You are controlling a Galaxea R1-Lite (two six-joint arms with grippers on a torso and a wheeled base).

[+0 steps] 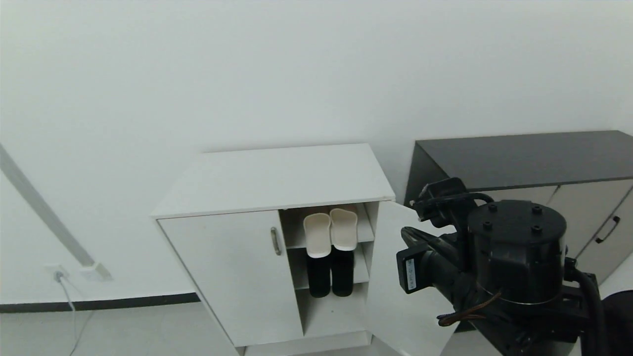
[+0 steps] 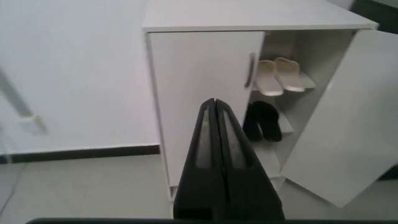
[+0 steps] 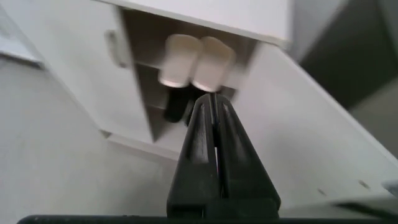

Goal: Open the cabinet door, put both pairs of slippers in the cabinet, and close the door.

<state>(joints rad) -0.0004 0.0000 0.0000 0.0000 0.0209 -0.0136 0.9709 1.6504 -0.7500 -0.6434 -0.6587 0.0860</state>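
The white cabinet [image 1: 277, 178] stands against the wall with its right door [image 1: 395, 277] swung open and its left door [image 1: 232, 277] closed. A cream pair of slippers [image 1: 330, 232] lies on the upper shelf. Below it, a black pair of slippers [image 1: 330, 272] rests on the lower shelf. My right arm [image 1: 494, 257] is beside the open door. My right gripper [image 3: 213, 96] is shut and holds nothing, in front of the open door, to the right of the opening and the cream slippers [image 3: 196, 62]. My left gripper [image 2: 214, 102] is shut and holds nothing, back from the closed door [image 2: 199, 93].
A dark grey sideboard [image 1: 524, 158] stands to the right of the open door. A wall socket with a cable [image 1: 57, 273] and a slanted cable duct [image 1: 44, 212] are at the left. Bare floor [image 2: 93, 186] lies in front of the cabinet.
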